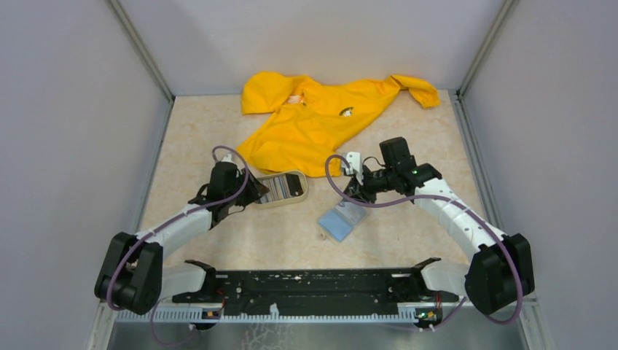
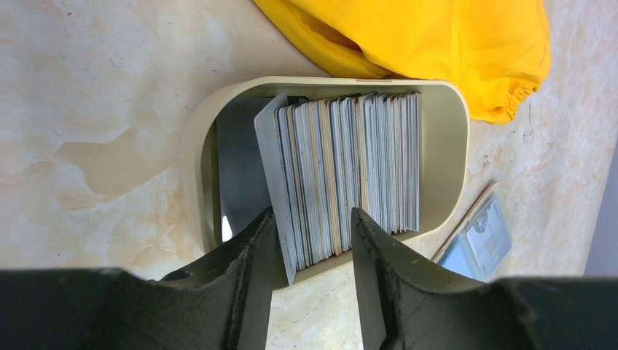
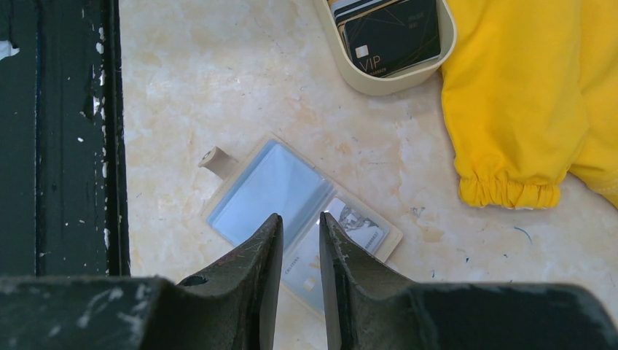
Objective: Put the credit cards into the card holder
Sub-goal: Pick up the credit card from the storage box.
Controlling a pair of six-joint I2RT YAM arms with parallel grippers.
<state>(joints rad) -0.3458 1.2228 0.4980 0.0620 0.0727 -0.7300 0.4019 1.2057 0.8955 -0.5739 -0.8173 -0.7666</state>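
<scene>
The cards (image 2: pixel 350 168) are stood on edge in the tray (image 2: pixel 444 146), some straddled by the left gripper (image 2: pixel 313 215); whether they are gripped cannot be told. Beside the tray, the holder (image 3: pixel 270 189) is laid open under the right gripper (image 3: pixel 300 219), whose fingers are narrowly parted; nothing is held.

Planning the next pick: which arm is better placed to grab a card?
Left. The left gripper straddles the cards standing in the tray; the right gripper hangs over the open card holder, away from the tray.

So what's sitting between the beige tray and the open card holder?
Nothing: only bare tabletop lies between the tray and card holder, clearest in the right wrist view.
</scene>
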